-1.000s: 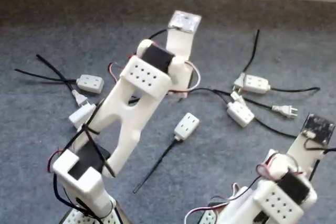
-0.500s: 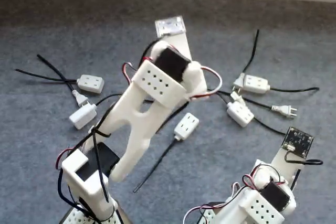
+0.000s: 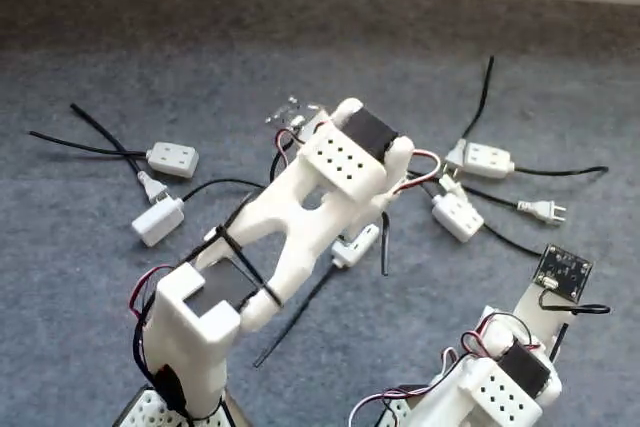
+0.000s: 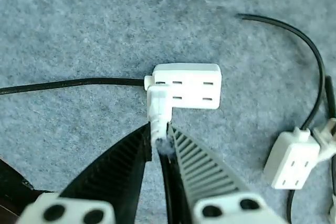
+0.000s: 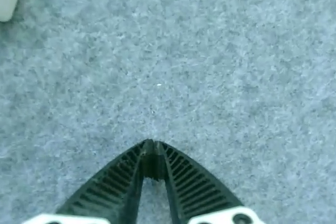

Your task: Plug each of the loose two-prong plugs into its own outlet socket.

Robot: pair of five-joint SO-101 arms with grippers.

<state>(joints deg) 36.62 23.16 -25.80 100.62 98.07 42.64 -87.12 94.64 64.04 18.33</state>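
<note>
- No text, label, brand, number or sign can be read in any of the views.
</note>
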